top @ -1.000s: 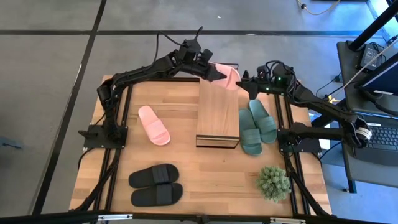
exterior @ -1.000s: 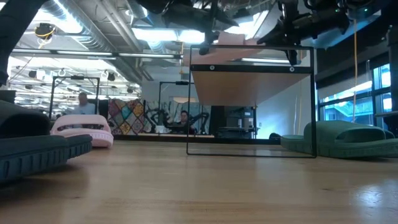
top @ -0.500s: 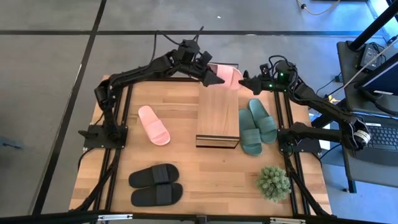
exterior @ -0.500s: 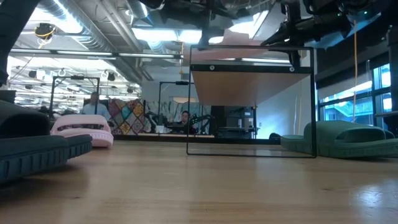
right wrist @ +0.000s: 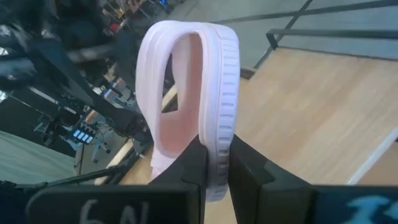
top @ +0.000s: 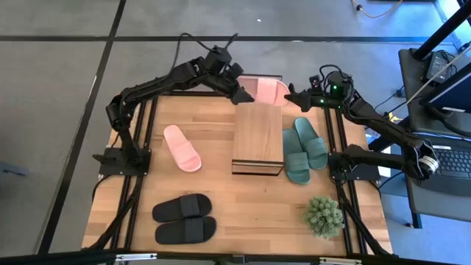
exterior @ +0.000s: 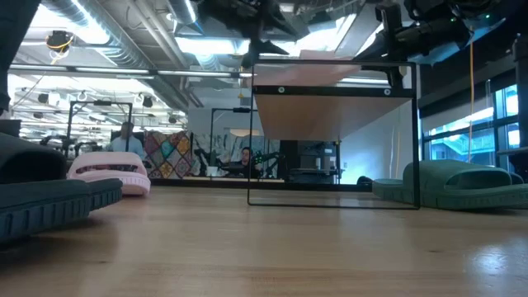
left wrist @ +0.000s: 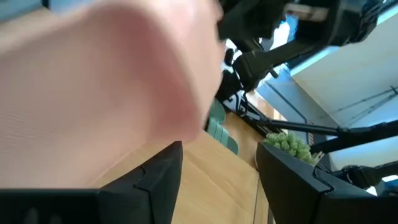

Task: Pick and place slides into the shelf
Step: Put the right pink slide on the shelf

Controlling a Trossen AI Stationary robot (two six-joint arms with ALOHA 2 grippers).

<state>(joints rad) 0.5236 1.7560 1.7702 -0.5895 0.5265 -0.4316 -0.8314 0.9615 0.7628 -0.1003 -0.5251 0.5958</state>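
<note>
The right pincer (top: 289, 96) grips the pink slide (top: 265, 90) at the shelf's (top: 258, 132) far end, the left pincer (top: 241, 94) open beside it; next, I judge, lowering it onto the shelf.

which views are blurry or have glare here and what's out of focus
Left wrist view: the pink slide fills the upper left as a soft blur, far too close to focus. Low view: ceiling lights glare behind the shelf, and the near black slide is soft. High view: evenly lit and sharp.
</note>
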